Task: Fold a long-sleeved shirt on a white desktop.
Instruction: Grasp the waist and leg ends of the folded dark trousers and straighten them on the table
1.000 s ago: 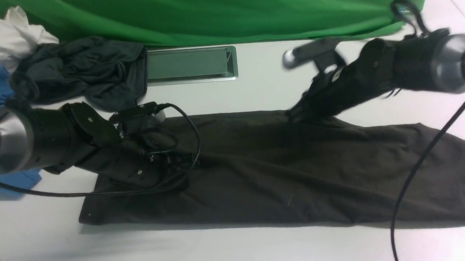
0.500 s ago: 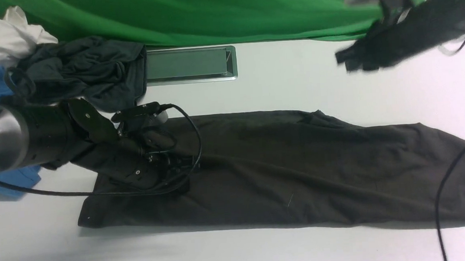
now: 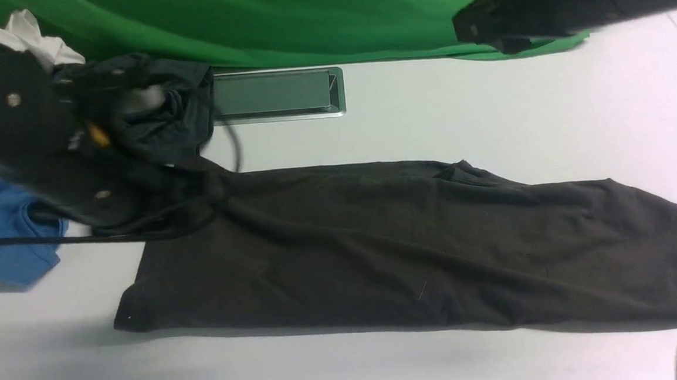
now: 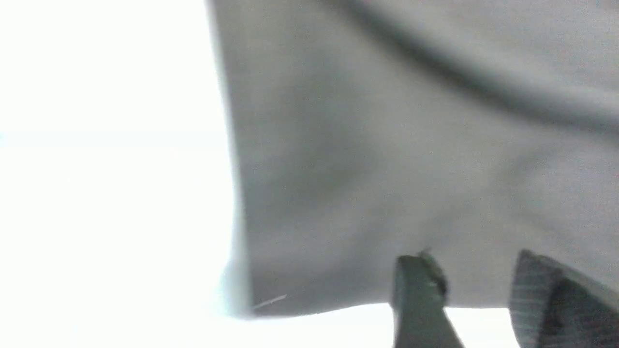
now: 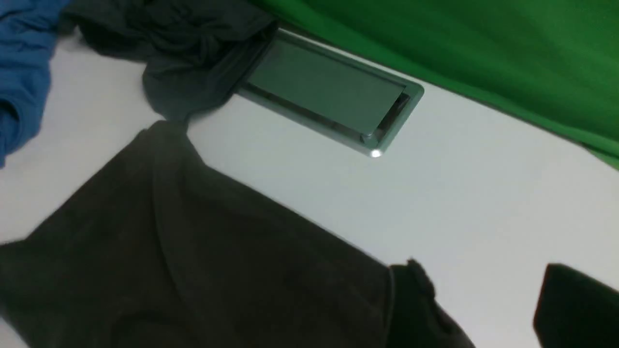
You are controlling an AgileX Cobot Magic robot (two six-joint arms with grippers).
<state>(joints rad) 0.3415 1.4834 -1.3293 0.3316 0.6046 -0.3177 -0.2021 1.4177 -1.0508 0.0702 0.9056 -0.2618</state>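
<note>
Two grippers, both with jaws apart, nothing between them. Wrist view puts left gripper (image 4: 474, 263) over shirt edge at its far-left corner; contact unclear, arm blurred in front view. Up high at far right, right gripper (image 5: 481, 270) hangs clear of cloth, arm in front of green backdrop (image 3: 305, 21). Dark long-sleeved shirt (image 3: 413, 250) lies flat mid-tabletop (image 3: 428, 120) as long band running left to right. Behind it, metal cable hatch (image 3: 277, 94). Piled far left: slate-grey garment (image 3: 187, 111), blue garment (image 3: 6, 234), white cloth (image 3: 42, 46).
</note>
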